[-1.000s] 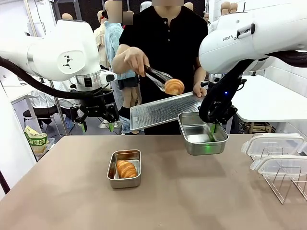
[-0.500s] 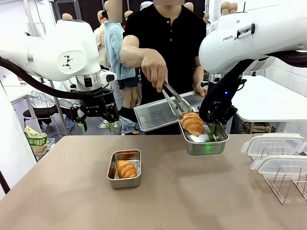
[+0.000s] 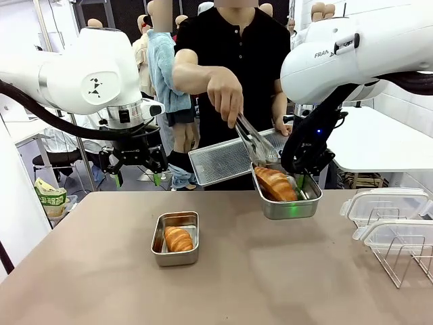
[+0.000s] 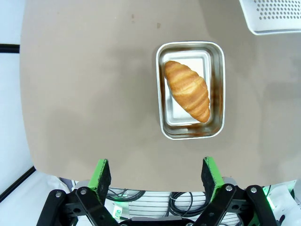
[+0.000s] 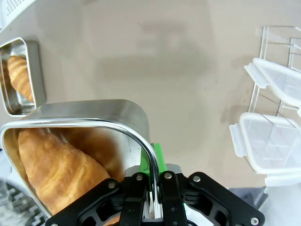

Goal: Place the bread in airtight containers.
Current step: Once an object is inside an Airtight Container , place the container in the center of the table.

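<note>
Right gripper (image 3: 299,181): jaws clamped on the rim of one airtight container (image 3: 287,206), held off the table (image 3: 270,277), with a croissant (image 3: 275,184) inside and the person's tongs (image 3: 256,141) at its far end. Left gripper (image 3: 137,177): jaws apart, empty, hovering at 11 o'clock of the second container (image 3: 176,257), which sits on the table holding the other croissant (image 3: 178,238). Two clear lids (image 3: 385,203) stand in a wire rack (image 3: 399,261) at 3 o'clock.

The grey-brown tabletop (image 3: 284,277) carries a small steel container (image 3: 175,260) left of its middle, with a croissant (image 3: 178,239) lying slantwise inside, and near its right edge a wire rack (image 3: 404,263) propping two clear plastic snap lids (image 3: 385,203), well apart from the container.
</note>
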Controlling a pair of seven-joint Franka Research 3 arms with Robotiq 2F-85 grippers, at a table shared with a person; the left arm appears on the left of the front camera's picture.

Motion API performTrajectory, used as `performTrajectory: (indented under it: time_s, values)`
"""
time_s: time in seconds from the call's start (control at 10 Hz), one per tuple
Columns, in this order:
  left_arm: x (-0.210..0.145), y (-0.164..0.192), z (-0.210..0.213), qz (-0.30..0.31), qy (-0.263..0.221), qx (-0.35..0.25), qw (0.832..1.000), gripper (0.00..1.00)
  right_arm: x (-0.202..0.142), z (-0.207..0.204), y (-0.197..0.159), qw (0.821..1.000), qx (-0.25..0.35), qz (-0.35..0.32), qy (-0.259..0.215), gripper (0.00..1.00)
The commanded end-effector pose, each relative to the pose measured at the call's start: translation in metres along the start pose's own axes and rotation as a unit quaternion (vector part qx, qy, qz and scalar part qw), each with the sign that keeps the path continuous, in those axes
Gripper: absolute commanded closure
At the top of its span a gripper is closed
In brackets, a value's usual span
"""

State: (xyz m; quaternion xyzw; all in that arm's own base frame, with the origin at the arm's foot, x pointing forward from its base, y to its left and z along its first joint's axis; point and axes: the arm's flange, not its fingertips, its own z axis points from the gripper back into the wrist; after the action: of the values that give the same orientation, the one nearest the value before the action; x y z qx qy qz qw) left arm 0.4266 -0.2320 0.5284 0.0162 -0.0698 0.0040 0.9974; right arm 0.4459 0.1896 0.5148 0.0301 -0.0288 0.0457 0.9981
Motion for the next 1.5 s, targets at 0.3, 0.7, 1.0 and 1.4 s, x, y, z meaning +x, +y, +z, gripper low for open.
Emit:
performTrajectory:
  time_s: [0.3,0.7,1.0,1.4]
  values:
    - [-0.0001,0.0018,0.0024,0.001,-0.002,-0.001,1.000,0.00,0.0000,0.0018,-0.0008,1.000,-0.005,-0.001,-0.003,1.00]
    - [-0.0001,0.0018,0.0024,0.001,-0.002,-0.001,1.000,0.00,0.0000,0.0018,-0.0008,1.000,-0.005,-0.001,-0.003,1.00]
    - [-0.0001,0.0018,0.0024,0.001,-0.002,-0.001,1.000,0.00,0.0000,0.0018,-0.0008,1.000,-0.005,-0.001,-0.003,1.00]
    - [-0.0001,0.0018,0.0024,0.001,-0.002,-0.001,1.000,0.00,0.0000,0.0018,-0.0008,1.000,-0.005,-0.001,-0.003,1.00]
